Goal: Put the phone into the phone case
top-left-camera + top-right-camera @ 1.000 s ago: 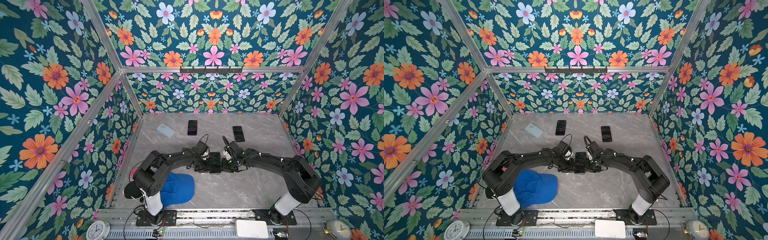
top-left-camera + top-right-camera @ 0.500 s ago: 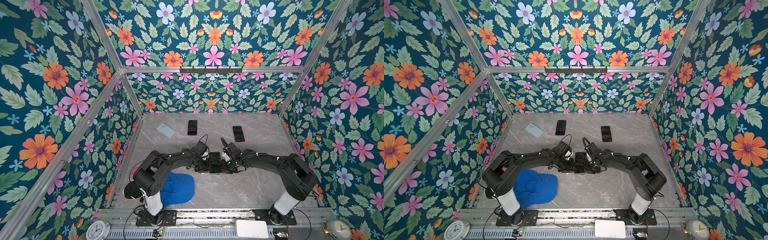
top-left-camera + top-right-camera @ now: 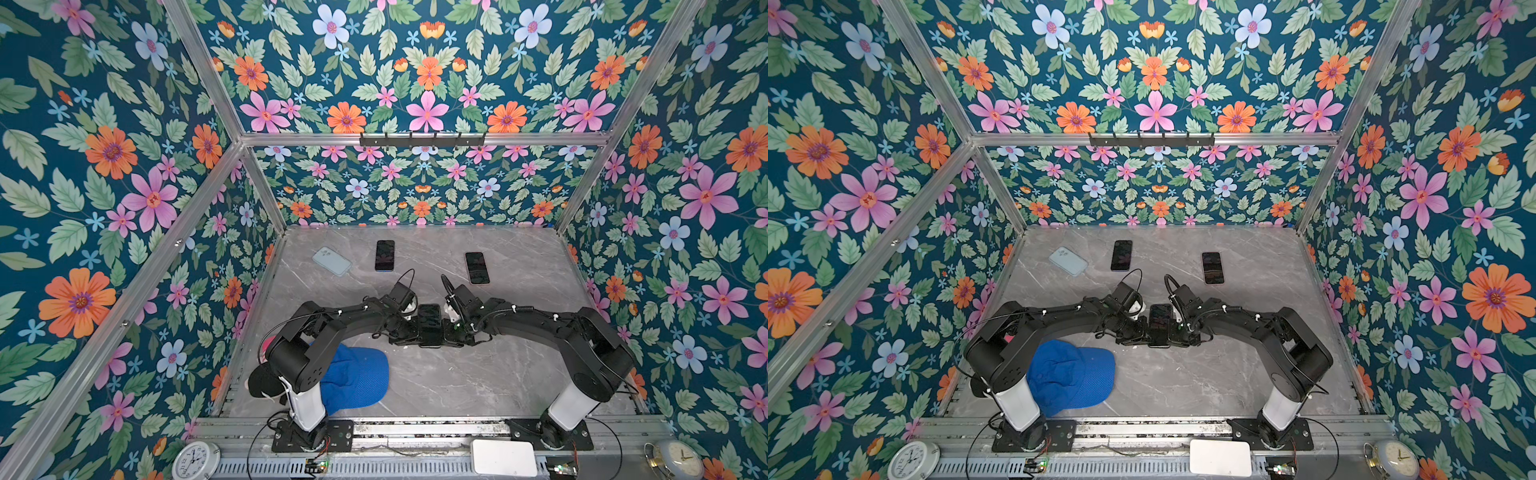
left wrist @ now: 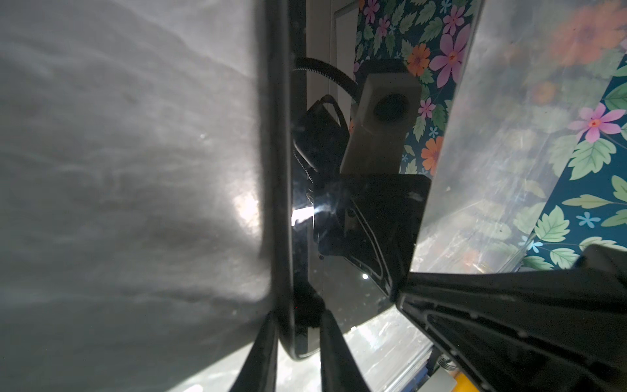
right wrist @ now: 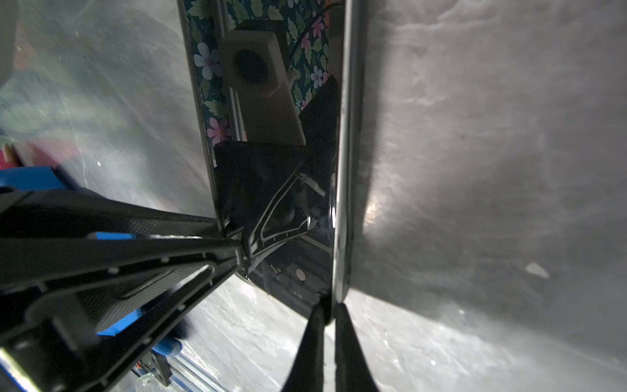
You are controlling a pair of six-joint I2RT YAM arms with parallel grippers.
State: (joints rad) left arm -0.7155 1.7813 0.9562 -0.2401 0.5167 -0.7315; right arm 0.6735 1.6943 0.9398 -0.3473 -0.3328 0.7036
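The phone (image 3: 429, 322) lies screen-up just beyond the blue cap (image 3: 357, 382), off the cap's far right side, bridged between both arms over the grey surface (image 3: 457, 386). The left end effector (image 4: 297, 337) is narrowed onto the long side nearer the cap. Its tips straddle a dark matte rim that I take for the phone case (image 4: 276, 169). The right end effector (image 5: 327, 315) is pinched almost fully together on the long side farther from the cap, where the edge looks bare and shiny. Judging from that, this farther side is not yet seated.

To seat it well, the left grip should only anchor the case and hold it level. The right one should press the bare edge down into the lip, working from the corner along the side without squeezing the glass. I cannot tell whether the phone rests on the surface or hangs just above it. If it hangs, setting it down first would give the push something to bear against.
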